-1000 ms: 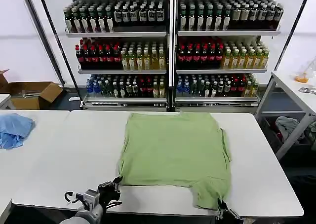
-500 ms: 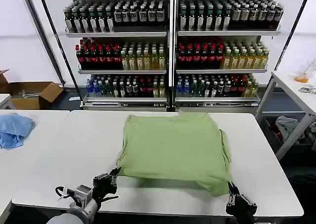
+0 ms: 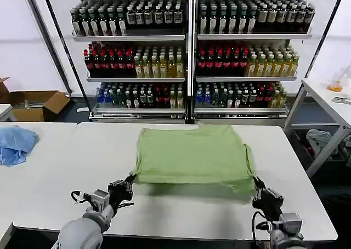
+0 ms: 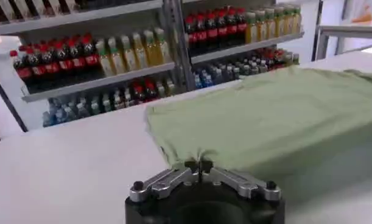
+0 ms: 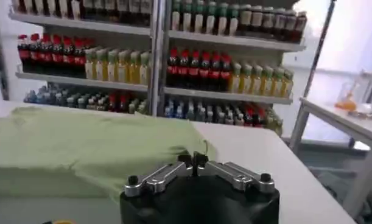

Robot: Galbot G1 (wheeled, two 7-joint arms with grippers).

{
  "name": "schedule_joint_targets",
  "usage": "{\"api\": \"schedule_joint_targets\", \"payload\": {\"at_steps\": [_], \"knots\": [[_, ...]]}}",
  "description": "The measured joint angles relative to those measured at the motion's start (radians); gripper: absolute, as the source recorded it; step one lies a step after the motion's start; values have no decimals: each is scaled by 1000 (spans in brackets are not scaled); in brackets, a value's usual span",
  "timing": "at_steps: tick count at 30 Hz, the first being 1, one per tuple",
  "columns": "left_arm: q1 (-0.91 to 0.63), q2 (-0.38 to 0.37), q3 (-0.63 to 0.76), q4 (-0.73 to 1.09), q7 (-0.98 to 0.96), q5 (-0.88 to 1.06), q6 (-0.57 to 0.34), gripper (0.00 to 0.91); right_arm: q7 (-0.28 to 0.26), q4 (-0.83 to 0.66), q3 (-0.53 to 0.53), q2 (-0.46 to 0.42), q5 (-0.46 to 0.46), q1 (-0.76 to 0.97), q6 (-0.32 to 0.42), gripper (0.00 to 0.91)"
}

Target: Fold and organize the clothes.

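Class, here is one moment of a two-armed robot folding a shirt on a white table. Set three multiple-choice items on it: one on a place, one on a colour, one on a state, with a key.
1. Where does the crumpled light blue cloth lie?
A. on the side table at the robot's left
B. on the shirt
C. on a shelf

2. What colour is the soft fabric shirt on the white table?
A. red
B. light green
C. navy

3. How does the near edge of the shirt stand?
A. flat, untouched
B. hanging off the table
C. pinched at both corners and lifted

Key: 1 A, it lies at the head view's left edge. 2 B, plainly green. 3 C, the left gripper and right gripper are each shut on a corner, with shadow underneath.
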Motion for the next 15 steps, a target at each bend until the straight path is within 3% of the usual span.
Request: {"api": "schedule_joint_targets", "payload": {"at_steps": [9, 10, 11, 12, 15], "knots": [[-81, -26, 58, 87, -19, 28, -1, 50, -15, -130, -69, -5, -35, 132, -7, 0], [-88, -29, 62, 93, -20, 30, -1, 131, -16, -139, -75, -5, -38, 141, -8, 574], [-94, -32, 66, 102, -22, 32, -1, 171, -18, -151, -81, -4, -43, 151, -10, 846], [-99, -35, 69, 108, -23, 32, -1, 292, -19, -161, -87, -3, -46, 158, -10, 907], [-108, -41, 75, 119, -25, 32, -3, 907, -22, -180, -99, 4, -55, 173, -12, 907]]}}
